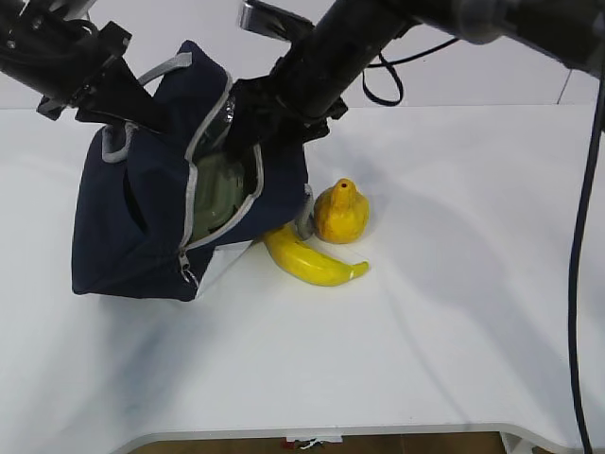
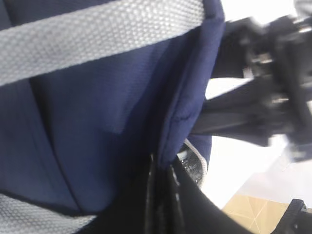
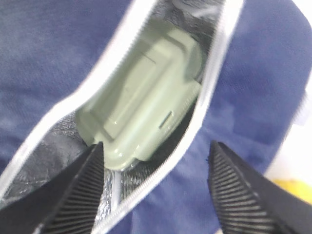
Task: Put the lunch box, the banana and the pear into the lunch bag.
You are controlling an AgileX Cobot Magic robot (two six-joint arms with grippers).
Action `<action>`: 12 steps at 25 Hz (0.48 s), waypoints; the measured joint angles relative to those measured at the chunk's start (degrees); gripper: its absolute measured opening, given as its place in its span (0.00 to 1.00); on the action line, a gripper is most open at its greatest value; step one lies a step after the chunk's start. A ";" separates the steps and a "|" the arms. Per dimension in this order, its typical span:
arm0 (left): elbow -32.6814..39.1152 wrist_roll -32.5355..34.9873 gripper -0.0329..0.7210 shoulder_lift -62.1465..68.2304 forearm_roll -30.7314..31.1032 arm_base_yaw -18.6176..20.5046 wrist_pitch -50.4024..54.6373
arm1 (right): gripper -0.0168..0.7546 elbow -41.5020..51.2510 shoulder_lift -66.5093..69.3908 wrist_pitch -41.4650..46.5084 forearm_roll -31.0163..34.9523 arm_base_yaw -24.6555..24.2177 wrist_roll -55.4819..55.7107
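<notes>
The navy lunch bag (image 1: 132, 218) lies tipped on the table with its zipped mouth gaping toward the right. Inside it, against the silver lining, rests the sage-green lidded lunch box (image 3: 146, 107), which also shows through the mouth as the lunch box (image 1: 219, 194). My right gripper (image 3: 156, 146) hangs open over the mouth, its ribbed fingers (image 3: 83, 190) apart and holding nothing. My left gripper (image 2: 162, 168) is shut on the bag's blue fabric edge (image 2: 185, 97) near the top. The banana (image 1: 307, 260) and the pear (image 1: 341, 213) lie on the table just right of the bag.
A grey webbing handle (image 2: 97, 34) crosses the bag's side. The white table (image 1: 454, 322) stretches to the right and front of the fruit. A black cable (image 1: 577, 246) hangs along the right edge.
</notes>
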 joint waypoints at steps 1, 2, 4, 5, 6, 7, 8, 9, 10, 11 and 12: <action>0.00 0.00 0.05 0.00 0.00 0.00 0.11 | 0.71 -1.34 0.00 0.99 -1.24 0.00 0.51; 0.00 0.00 0.05 0.00 0.00 0.00 0.20 | 0.71 -2.90 0.00 1.52 -2.49 0.00 1.17; 0.00 0.00 0.05 0.00 0.00 0.00 0.20 | 0.71 -4.87 0.00 1.79 -4.59 0.00 2.37; 0.00 0.00 0.05 0.00 0.00 0.00 0.20 | 0.71 -5.19 0.00 1.90 -5.24 -0.10 2.94; 0.00 0.00 0.05 0.00 0.22 0.00 0.20 | 0.71 -5.29 -0.11 2.04 -5.63 -0.10 3.27; 0.00 0.00 0.05 0.00 0.50 0.00 0.20 | 0.70 -5.29 -0.24 2.20 -5.91 -0.10 3.63; 0.00 0.00 0.05 0.00 0.67 0.00 0.20 | 0.69 -5.29 -0.50 2.36 -6.10 -0.10 4.24; 0.00 0.00 0.05 0.00 0.81 0.00 0.20 | 0.69 -5.29 -0.86 2.52 -6.36 -0.10 4.93; 0.00 0.00 0.05 0.00 0.95 0.00 0.20 | 0.68 -4.92 -1.33 2.52 -6.82 -0.10 5.39; 0.00 0.00 0.05 0.00 0.95 0.00 0.20 | 0.68 -4.28 -2.08 2.52 -7.67 -0.10 6.26; 0.00 0.00 0.05 0.00 0.99 0.00 0.22 | 0.68 -3.18 -3.12 2.52 -8.77 -0.10 7.13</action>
